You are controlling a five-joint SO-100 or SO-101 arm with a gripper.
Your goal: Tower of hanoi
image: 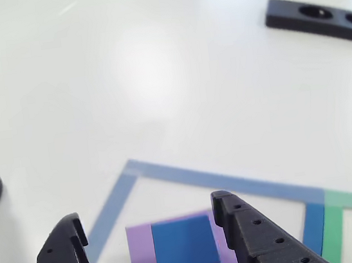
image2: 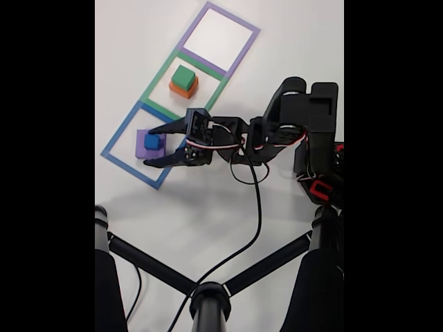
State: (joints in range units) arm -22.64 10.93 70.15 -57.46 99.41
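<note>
Atop flat purple block point(image2: 140, 146): small blue cube point(image2: 151, 142), matte; claw point(image2: 156, 146) spread around.

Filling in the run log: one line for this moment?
gripper: open, straddling blue cube | blue on purple block, blue tape square | green block on orange block, green square
</note>
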